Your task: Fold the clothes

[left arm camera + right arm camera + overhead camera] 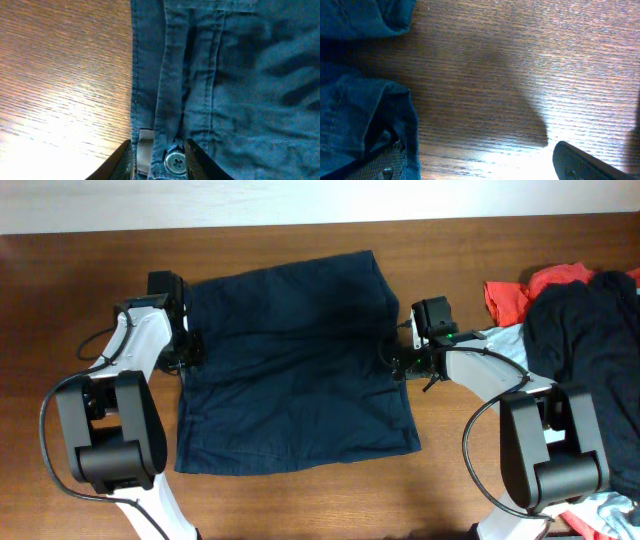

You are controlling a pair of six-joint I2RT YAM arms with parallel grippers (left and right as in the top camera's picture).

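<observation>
**Two ends of one centre line**

Navy shorts (295, 375) lie spread flat in the middle of the table (90, 260). Their waistband (150, 75) is on the left arm's side and both legs point toward the right arm. The waistband edge runs away from the robot, so the garment's centre line runs crosswise, from one arm to the other.

The left gripper (188, 352) sits at the middle of the waistband. Its fingers stand on either side of the band with the button (175, 161) and a pale label (145, 145) between them. They are partly apart, and I cannot tell whether they already pinch the cloth.

The right gripper (398, 363) is at the opposite end of that line, at the notch where the two legs part. Its fingers are spread wide and hold nothing.

Each arm is nearest its own end, so a leg-over-leg fold along this line looks like the likely next move.

Only the overhead view shows the whole layout, including a red garment (540, 285) and a dark garment (590, 330) heaped well apart at the right. Only the left wrist view shows the button, and with it where on the band the fingers sit. The right wrist view alone shows bare wood between the hems, and one pad (385, 160) sitting at the nearer hem.
</observation>
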